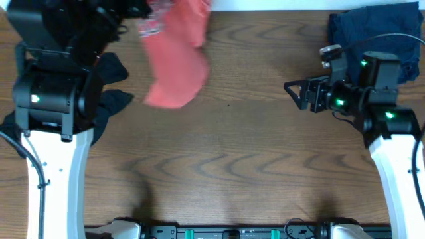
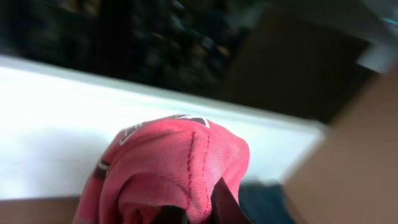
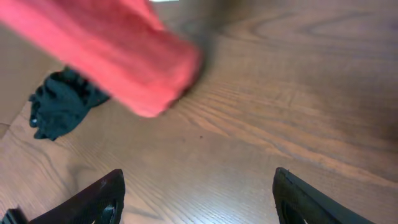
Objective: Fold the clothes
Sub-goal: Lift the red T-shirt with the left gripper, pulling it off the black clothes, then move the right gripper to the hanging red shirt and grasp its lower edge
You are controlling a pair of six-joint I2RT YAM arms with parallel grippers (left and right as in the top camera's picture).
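Brown wood-grain table [image 1: 226, 153], filling the overhead view. Carries a crumpled black garment [image 1: 114, 99] near the left edge, lying flat on the wood. Bears a folded navy garment [image 1: 372, 26] in the far right corner. Shows a blurred red garment [image 1: 178, 66] over the far left part; cannot tell whether its lower end touches the wood.

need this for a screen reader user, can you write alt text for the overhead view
A blurred red garment hangs from the left arm over the far side of a wooden table. A dark garment lies beside that arm, a navy garment sits in the far right corner, and the right arm's open fingers hover empty.
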